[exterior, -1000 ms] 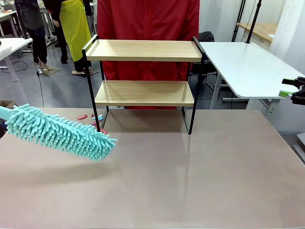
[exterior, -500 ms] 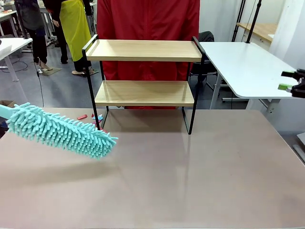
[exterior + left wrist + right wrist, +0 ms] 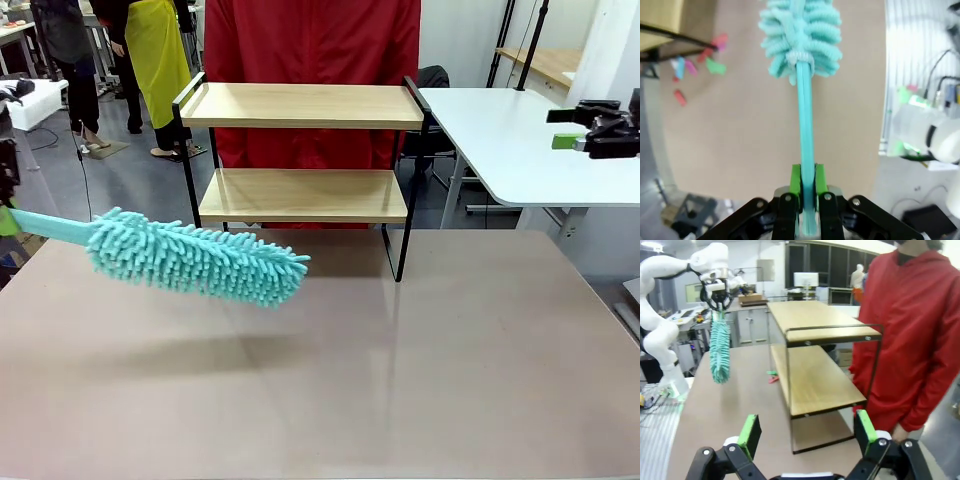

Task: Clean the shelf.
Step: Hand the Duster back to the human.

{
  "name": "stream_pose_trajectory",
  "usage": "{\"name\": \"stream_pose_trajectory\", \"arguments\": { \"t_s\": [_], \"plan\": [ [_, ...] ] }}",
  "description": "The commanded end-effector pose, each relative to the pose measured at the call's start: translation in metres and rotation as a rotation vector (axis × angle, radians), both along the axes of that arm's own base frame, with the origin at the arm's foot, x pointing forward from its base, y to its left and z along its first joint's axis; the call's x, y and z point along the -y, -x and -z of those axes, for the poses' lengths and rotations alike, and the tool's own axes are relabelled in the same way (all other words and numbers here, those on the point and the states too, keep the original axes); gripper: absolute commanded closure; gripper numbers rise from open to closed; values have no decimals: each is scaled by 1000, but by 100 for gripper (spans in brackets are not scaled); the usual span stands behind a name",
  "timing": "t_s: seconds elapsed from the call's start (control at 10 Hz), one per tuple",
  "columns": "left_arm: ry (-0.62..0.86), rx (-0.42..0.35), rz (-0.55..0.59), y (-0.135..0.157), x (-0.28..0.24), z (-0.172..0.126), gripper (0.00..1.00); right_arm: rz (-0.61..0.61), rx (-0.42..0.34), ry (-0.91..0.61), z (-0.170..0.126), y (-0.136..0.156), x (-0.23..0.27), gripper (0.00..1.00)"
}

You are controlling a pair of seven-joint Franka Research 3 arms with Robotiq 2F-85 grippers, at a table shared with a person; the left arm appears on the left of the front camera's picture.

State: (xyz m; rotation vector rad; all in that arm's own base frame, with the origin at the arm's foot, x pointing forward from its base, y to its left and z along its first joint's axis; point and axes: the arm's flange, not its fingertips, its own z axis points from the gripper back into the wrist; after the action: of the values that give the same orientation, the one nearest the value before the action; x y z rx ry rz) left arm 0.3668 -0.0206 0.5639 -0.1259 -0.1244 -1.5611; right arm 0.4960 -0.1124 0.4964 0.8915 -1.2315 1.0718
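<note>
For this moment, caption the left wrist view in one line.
Left gripper shut on the teal duster handle, held above the table.

Front cam faces the shelf (image 3: 300,150) across the table, mid-range. Left wrist cam looks down close, shelf corner at upper left. Right wrist cam views the shelf end-on; all three share it.

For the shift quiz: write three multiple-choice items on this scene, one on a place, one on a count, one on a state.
1. Where is the duster head?
A. On the top board
B. In the air over the table, left of the shelf's front
C. Lying on the floor

2. How many wooden boards has the shelf?
A. One
B. Two
C. Four

3. How stands the left gripper?
A. Shut on the duster's handle
B. Open, empty
C. Shut on a shelf leg

Answers: 1 B, its shadow lies on the table below it; 2 B, one upper, one lower; 3 A, green pads pinch the handle.
</note>
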Motion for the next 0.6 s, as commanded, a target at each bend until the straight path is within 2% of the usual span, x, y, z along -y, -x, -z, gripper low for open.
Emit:
{"name": "stream_pose_trajectory", "arguments": {
  "t_s": [0.0,0.1,0.3,0.5],
  "plan": [
    [129,17,69,2,4,20,87,-36,-97,-18,-15,12,-17,0],
    [158,29,81,0,14,35,87,-50,-138,-42,-17,20,-31,0],
    [263,73,136,-5,27,59,87,-106,-329,-91,-7,34,-64,0],
    [372,120,148,-6,36,81,87,-106,-400,-84,4,39,-92,0]
  ]
}}
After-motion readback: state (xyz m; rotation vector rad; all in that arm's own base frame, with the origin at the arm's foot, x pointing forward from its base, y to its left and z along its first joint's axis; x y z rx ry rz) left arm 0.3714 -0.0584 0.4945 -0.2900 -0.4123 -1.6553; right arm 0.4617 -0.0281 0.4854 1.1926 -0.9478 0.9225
